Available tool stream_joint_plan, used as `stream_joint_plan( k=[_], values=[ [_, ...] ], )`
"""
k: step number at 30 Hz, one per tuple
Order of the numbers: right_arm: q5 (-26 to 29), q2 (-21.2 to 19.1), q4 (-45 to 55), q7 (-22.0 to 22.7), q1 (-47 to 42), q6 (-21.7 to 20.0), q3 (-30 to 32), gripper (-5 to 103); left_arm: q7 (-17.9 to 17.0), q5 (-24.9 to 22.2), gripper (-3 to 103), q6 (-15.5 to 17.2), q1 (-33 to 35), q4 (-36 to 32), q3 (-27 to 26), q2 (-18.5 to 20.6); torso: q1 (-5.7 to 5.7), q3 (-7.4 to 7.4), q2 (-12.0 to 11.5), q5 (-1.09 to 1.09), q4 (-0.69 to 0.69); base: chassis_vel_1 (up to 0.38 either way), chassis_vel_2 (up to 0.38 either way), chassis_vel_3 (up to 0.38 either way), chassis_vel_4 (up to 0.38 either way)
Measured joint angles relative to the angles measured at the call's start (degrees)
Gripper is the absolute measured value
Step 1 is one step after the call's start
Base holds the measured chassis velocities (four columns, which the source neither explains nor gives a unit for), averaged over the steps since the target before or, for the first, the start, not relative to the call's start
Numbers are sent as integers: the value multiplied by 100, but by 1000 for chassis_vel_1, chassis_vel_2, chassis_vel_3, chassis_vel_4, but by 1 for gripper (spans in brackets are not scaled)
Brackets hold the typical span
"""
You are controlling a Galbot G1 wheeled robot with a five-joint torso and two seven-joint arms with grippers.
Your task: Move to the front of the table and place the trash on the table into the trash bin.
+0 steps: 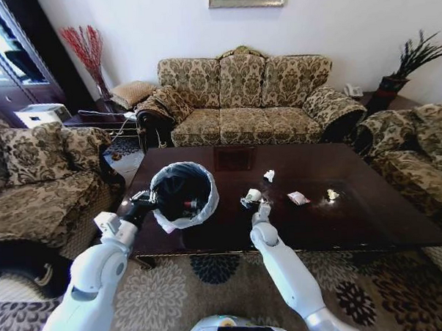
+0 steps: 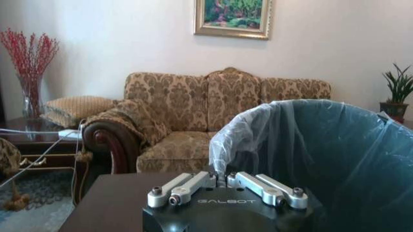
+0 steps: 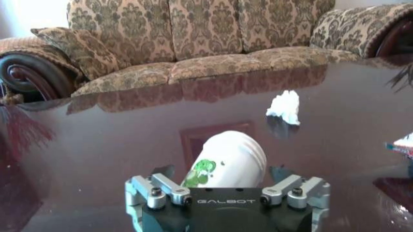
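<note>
Jaws of right gripper [image 3: 227, 181] apart around paper cup [image 3: 229, 159], left gripper [image 2: 223, 181] clamped on trash bin [image 2: 310, 145] rim.

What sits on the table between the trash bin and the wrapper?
In the head view, the paper cup lies between the trash bin and the wrapper, with the right gripper at it, on the table.
</note>
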Motion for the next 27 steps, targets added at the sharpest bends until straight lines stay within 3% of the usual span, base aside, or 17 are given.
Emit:
stream_joint_plan(
  k=[4, 11, 16, 19, 20, 25, 27],
  values=[
    [-31, 7, -92, -34, 18, 40, 13, 84, 0, -16, 3, 8, 6, -30, -15, 8, 0, 0, 0, 0, 0, 0, 0, 0, 0],
    [-105, -38, -154, -50, 69, 88, 22, 52, -1, -19, 3, 16, -4, -68, -7, -5, 0, 0, 0, 0, 1, 0, 0, 0, 0],
    [-197, -90, -198, -76, 109, 156, 78, 41, -1, -19, 3, 19, -5, -93, -6, -12, 0, 0, 0, 0, 1, 0, 0, 0, 0],
    [-210, -253, 93, -59, 93, 196, 108, 25, -1, -19, 3, 22, 5, -134, -10, -24, 1, 0, 0, 2, 2, 0, 0, 0, 0],
    [-210, -253, 93, -59, 93, 196, 108, 25, -1, -19, 3, 22, 5, -134, -10, -24, 1, 0, 0, 2, 2, 0, 0, 0, 0],
    [-66, -772, 1345, -66, 80, 104, -134, 14, 0, -8, 3, 26, 21, -151, -14, -34, 0, 0, 0, 1, -1, 0, 0, 0, 0],
    [409, -1407, 2310, -67, 509, -20, -558, 9, 6, 27, 3, 35, 28, -150, 1, -55, -1, -1, 0, 0, 1, 0, 0, 0, 0]
  ],
)
